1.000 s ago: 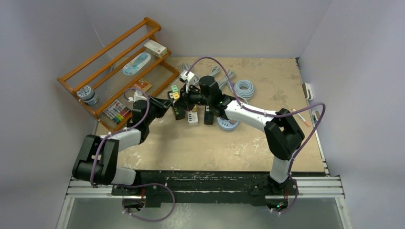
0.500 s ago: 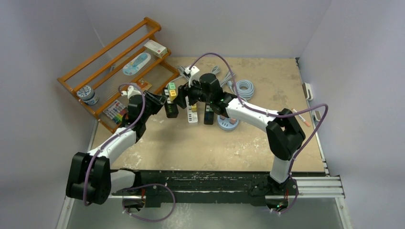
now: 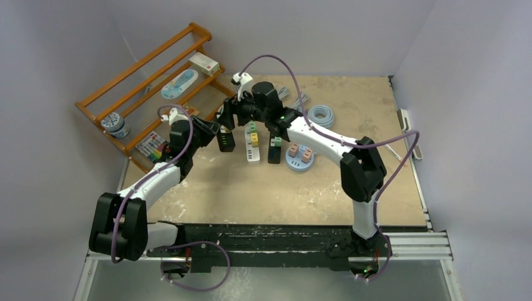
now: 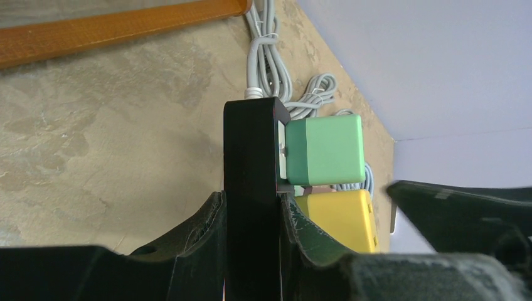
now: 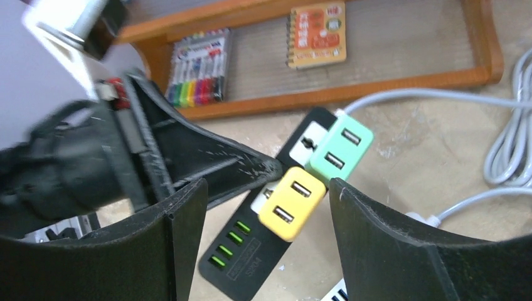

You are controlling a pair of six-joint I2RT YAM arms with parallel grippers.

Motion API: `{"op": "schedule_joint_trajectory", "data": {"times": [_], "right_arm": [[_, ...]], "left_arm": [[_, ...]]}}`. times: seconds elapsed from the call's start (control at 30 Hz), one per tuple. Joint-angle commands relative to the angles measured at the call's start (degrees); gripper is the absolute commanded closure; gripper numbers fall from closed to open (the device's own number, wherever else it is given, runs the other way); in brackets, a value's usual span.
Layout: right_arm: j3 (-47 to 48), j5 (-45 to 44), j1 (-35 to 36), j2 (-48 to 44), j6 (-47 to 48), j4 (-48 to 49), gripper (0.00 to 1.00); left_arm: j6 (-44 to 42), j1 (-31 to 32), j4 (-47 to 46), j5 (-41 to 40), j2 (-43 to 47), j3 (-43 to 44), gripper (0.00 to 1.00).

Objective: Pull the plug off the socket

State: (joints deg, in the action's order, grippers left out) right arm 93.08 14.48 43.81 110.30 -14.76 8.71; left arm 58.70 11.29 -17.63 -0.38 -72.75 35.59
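Left wrist view first: the left pincer (image 4: 251, 210) is pinching the black power strip (image 4: 251, 157) across its thickness, turned on edge. I cannot tell whether the strip is lifted clear of the worktop (image 4: 94, 138). Two plugs stick out of the strip's face to the right, side by side. A yellow plug (image 4: 339, 219) sits nearer the grip, and a green plug (image 4: 326, 150) sits beyond it toward the corded end.

In the right wrist view the right pincer (image 5: 265, 188) is spread wide and touches nothing. The yellow plug lies straight ahead between its fingers (image 5: 376, 251), and the green one is past it, up and to the right. The strip's long axis runs from lower left to upper right across that view, with its face turned toward the right wrist.

I judge that the right arm should close on a plug and draw it back while the left arm braces the strip. Farther off, a wooden rack (image 5: 401, 81) holds a set of markers (image 5: 197, 63) and an orange booklet (image 5: 317, 34) on its lower shelf.
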Motion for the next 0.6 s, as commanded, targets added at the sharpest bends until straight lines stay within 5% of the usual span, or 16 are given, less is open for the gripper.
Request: {"op": "schedule_joint_trajectory", "data": {"times": [0.0,0.47,0.5,0.57], "right_arm": [[4.51,-1.12,-0.13,3.58,-1.54,-6.69,0.28],[3.47,-2.00,-0.30,5.08,-4.04,-4.98,0.53],[3.60,-1.67,-0.37,5.39,-4.09,-4.82,0.63],[3.83,-0.85,-0.52,5.90,-4.44,-4.55,1.00]], "left_arm": [[-0.27,0.05,-8.62,-0.97,1.96,2.38,1.00],[-0.69,0.05,-6.89,-1.13,3.93,0.79,1.00],[-0.69,0.05,-6.89,-1.11,4.03,0.53,1.00],[-0.69,0.05,-6.97,-0.99,4.19,0.08,1.00]]}}
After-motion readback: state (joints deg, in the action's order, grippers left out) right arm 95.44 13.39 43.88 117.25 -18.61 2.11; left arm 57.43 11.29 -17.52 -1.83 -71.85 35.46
